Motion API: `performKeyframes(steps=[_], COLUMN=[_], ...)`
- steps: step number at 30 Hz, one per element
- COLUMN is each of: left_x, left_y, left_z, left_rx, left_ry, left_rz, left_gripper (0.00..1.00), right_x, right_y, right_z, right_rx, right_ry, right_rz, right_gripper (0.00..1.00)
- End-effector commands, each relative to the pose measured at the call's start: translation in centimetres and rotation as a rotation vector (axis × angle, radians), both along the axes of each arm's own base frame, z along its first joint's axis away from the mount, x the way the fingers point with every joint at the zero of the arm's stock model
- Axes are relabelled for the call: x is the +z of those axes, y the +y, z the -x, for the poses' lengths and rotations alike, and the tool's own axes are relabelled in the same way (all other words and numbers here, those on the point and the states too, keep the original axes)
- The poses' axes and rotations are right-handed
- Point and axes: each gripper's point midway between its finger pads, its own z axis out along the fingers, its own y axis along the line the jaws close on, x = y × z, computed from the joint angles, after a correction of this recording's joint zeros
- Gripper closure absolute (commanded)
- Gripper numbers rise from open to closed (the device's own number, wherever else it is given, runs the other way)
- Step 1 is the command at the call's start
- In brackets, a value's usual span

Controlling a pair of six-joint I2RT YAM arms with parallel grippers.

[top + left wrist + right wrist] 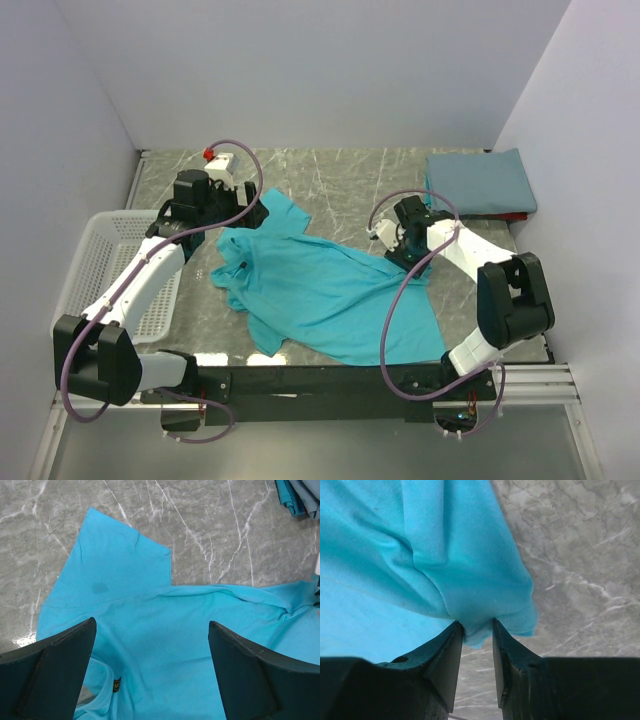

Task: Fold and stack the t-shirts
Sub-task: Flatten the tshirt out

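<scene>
The bright teal t-shirt (320, 290) lies spread and rumpled across the middle of the table, collar (240, 265) to the left. My left gripper (240, 215) hovers over its upper left part, jaws wide open and empty; the left wrist view shows the shirt (165, 630) between the jaws (152, 625), with a sleeve ahead. My right gripper (385, 240) is part open at a bunched edge of the teal shirt (470, 580). The slate-blue t-shirt (480, 182) lies folded at the back right corner.
A white mesh basket (100, 260) stands at the left edge of the table. A small white and red part of my left gripper shows at the back left. Something red (505, 216) shows under the folded shirt. The marble tabletop (340, 180) shows behind the teal shirt.
</scene>
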Motion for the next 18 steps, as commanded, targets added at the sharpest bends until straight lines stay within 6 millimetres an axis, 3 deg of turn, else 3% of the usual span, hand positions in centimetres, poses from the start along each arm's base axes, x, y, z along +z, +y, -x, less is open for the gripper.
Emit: performKeyframes(steps=[1, 8, 13, 17, 18], left_x=[1.1, 1.1, 1.1, 1.2, 1.2], left_y=[-0.4, -0.4, -0.5, -0.5, -0.4], left_z=[0.3, 0.3, 0.3, 0.3, 0.3], left_rx=[-0.033, -0.033, -0.036, -0.037, -0.037], left_ry=[-0.036, -0.035, -0.035, -0.037, -0.038], left_rz=[0.006, 0.006, 0.007, 0.007, 0.007], left_gripper=[0.01, 0.01, 0.01, 0.01, 0.01], right_x=[2.2, 2.0, 2.1, 2.5, 2.6], right_y=[0.1, -0.1, 0.1, 0.2, 0.1], right_z=[-0.4, -0.1, -0.1, -0.8, -1.0], right_rx=[-0.008, -0.011, -0.009, -0.013, -0.012], right_ry=[-0.054, -0.040, -0.043, -0.059, -0.064], right_rz=[-0.025, -0.021, -0.032, -0.032, -0.031], right_gripper=[0.62, 0.70, 0.68, 1.00, 1.00])
